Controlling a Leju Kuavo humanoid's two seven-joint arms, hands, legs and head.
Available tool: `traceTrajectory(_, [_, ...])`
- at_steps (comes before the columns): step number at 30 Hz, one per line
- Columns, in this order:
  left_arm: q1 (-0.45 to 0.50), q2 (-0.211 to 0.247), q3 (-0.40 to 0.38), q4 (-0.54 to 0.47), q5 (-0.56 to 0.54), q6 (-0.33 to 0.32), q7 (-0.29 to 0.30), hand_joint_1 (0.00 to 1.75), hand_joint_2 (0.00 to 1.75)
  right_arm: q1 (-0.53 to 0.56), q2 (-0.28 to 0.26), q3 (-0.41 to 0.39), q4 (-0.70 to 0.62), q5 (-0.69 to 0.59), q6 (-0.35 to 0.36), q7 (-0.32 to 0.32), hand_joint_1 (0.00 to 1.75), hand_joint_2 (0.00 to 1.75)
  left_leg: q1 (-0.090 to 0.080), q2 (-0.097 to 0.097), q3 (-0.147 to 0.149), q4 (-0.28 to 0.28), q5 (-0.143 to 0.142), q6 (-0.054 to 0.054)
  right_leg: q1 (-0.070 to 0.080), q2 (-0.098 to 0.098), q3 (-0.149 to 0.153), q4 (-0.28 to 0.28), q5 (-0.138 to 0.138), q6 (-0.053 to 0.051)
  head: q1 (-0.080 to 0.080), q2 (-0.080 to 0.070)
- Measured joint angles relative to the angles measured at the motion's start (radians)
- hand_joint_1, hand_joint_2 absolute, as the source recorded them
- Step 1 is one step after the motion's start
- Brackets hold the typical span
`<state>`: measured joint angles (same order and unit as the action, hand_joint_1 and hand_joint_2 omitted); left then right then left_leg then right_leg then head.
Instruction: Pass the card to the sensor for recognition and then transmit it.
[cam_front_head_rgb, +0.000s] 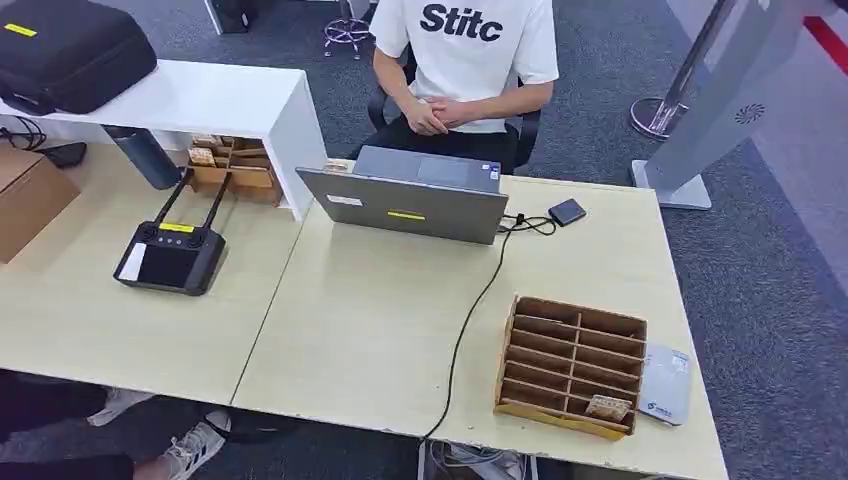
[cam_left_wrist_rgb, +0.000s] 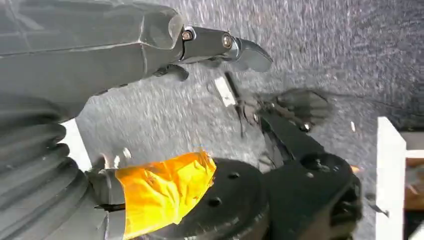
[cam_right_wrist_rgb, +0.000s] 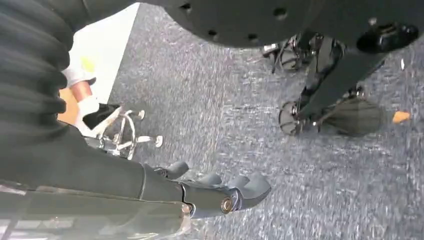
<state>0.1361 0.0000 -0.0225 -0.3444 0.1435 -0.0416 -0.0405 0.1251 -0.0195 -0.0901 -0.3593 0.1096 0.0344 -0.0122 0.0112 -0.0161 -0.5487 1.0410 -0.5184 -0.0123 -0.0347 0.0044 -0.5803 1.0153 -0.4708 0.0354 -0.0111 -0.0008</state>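
A small brownish card (cam_front_head_rgb: 607, 407) stands in the nearest slot of a wooden slotted box (cam_front_head_rgb: 572, 362) at the table's near right. Just right of the box lies the white flat sensor (cam_front_head_rgb: 666, 384). Both arms hang down beside the table. In the left wrist view my left hand (cam_left_wrist_rgb: 150, 55) is over grey carpet, its fingers stretched out and holding nothing. My right hand (cam_right_wrist_rgb: 200, 192) also hangs above the carpet, fingers loosely apart with nothing in them.
A person in a white T-shirt (cam_front_head_rgb: 465, 60) sits behind an open grey laptop (cam_front_head_rgb: 410, 195), whose black cable (cam_front_head_rgb: 470, 320) runs across the table to its front edge. A black controller (cam_front_head_rgb: 170, 255) lies at the left; a small black device (cam_front_head_rgb: 566, 211) lies beside the laptop.
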Motion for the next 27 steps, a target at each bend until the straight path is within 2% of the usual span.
traceTrajectory(19, [-0.057, -0.005, -0.027, 0.201, 0.42, -0.137, -0.14, 0.0, 1.75, -0.089, -0.039, -0.361, 0.179, 0.339, 0.101, -0.051, 0.0, 1.75, 0.0, 0.0, 0.0, 0.0, 0.0, 0.0, 0.0, 0.0, 0.0, 0.0, 0.0, 0.0, 0.0, 0.0])
traceTrajectory(24, [-0.073, -0.01, -0.027, 0.25, 0.524, -0.182, -0.174, 0.0, 1.75, -0.111, -0.045, -0.477, 0.224, 0.386, 0.126, -0.055, 0.0, 1.75, 0.0, 0.0, 0.0, 0.0, 0.0, 0.0, 0.0, 0.0, 0.0, 0.0, 0.0, 0.0, 0.0, 0.0])
traceTrajectory(25, [-0.076, -0.01, -0.027, 0.259, 0.543, -0.193, -0.182, 0.0, 1.75, -0.115, -0.045, -0.506, 0.232, 0.386, 0.133, -0.059, 0.0, 0.0, 0.0, 0.0, 0.0, 0.0, 0.0, 0.0, 0.0, 0.0, 0.0, 0.0, 0.0, 0.0, 0.0, 0.0])
traceTrajectory(27, [-0.077, -0.013, -0.027, 0.272, 0.576, -0.21, -0.195, 0.0, 1.75, -0.121, -0.045, -0.555, 0.245, 0.384, 0.145, -0.069, 0.0, 0.0, 0.0, 0.0, 0.0, 0.0, 0.0, 0.0, 0.0, 0.0, 0.0, 0.0, 0.0, 0.0, 0.0, 0.0])
